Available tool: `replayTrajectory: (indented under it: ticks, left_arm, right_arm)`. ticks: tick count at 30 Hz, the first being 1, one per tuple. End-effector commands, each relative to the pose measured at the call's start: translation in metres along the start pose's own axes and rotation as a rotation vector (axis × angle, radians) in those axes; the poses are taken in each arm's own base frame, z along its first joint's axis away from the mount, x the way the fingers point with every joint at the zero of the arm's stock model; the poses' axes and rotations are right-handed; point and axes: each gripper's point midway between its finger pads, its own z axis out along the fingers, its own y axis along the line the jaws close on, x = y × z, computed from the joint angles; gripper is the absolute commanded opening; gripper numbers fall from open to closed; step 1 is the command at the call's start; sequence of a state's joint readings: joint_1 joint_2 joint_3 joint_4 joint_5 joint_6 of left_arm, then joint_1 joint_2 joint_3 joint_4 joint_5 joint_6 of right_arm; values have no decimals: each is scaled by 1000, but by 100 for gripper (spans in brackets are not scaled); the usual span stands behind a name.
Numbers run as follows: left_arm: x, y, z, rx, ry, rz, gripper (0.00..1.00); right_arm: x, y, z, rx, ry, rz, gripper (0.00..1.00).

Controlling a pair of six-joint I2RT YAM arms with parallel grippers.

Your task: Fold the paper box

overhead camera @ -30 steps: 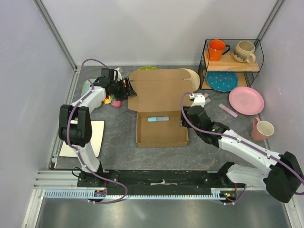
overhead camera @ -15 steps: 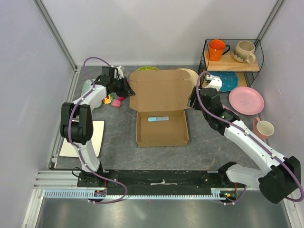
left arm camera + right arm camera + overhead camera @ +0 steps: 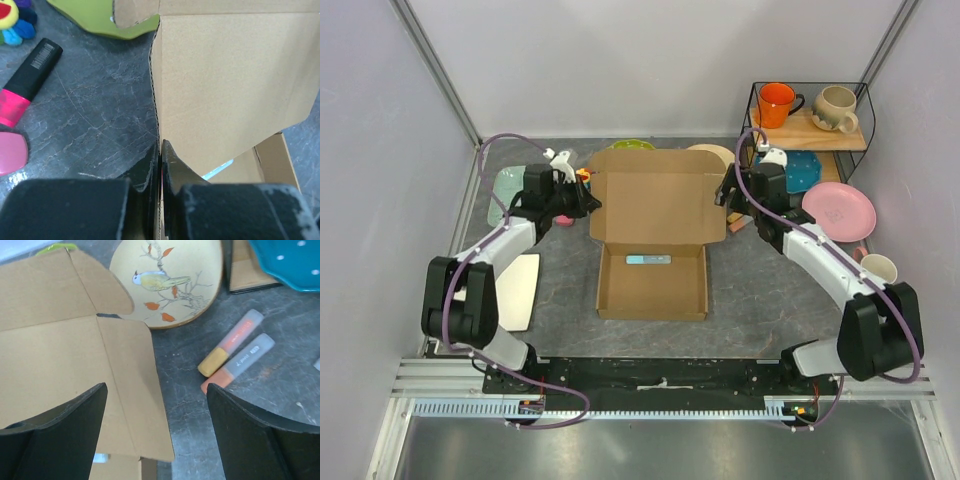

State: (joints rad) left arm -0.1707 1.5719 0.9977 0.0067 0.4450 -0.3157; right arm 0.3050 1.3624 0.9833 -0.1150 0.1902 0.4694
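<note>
Right pincer (image 3: 156, 390): has swung far, from the box's right wall to the lid's right flap; jaws wide apart, holding nothing.
Left pincer (image 3: 161, 162): has clamped shut on the lid's left flap edge.
Paper box (image 3: 653, 250): mid-bench (image 3: 750, 290), base near, lid open toward the far side.
Relation: you have the right flap just under the spread jaws, its long axis running near-far; your right arm is the nearer one.

Brightly, evenly lit from overhead; only faint, soft shadows beside the paper box (image 3: 652, 200) on the table (image 3: 750, 300). Crisp throughout the top view. Blurred up close at the fingers (image 3: 175, 167) of the left gripper (image 3: 160, 147) and right gripper (image 3: 156, 387), sharper farther out.
</note>
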Motion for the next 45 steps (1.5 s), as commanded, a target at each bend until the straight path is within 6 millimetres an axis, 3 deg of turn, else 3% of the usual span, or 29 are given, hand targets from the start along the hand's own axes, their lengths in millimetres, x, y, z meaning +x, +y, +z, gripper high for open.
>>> replayTrajectory:
  ticks: [1, 3, 12, 18, 22, 27, 28, 29, 33, 40, 42, 45]
  left_arm:
    - [-35, -8, -11, 3, -204, 187, 8]
    - [-37, -8, -14, -2, -231, 198, 7]
    - [-33, -9, -17, -16, -263, 211, 6]
    - [-33, -10, -20, -25, -288, 219, 4]
    - [-34, -17, -24, -30, -327, 226, 2]
    - [-29, -36, -29, -23, -411, 258, 2]
    - [-29, -35, -30, -43, -428, 255, 2]
    - [-23, -35, -30, -45, -429, 253, 2]
    - [-16, -48, -31, -52, -481, 272, 2]
    - [-12, -65, -38, -82, -599, 318, 2]
    - [-3, -66, -39, -103, -614, 316, 2]
    - [0, -71, -41, -113, -652, 306, 2]
  right_arm:
    - [-9, 28, 19, -135, -13, -59, 87]
    - [-15, 34, 24, -175, -39, -68, 87]
    - [10, 35, 40, -209, 40, -134, 79]
    - [17, 44, 40, -261, 61, -114, 58]
    - [9, 45, 29, -249, 12, -114, 40]
    - [11, 53, 13, -182, -59, -204, 29]
    - [14, 63, 7, -193, -70, -222, 25]
    - [15, 59, 6, -152, -87, -241, 24]
    - [31, 76, -7, -138, -104, -291, 17]
    - [60, 66, -12, -17, -123, -352, 5]
    - [70, 65, -14, 32, -131, -374, 1]
    - [84, 67, -17, 82, -136, -380, 0]
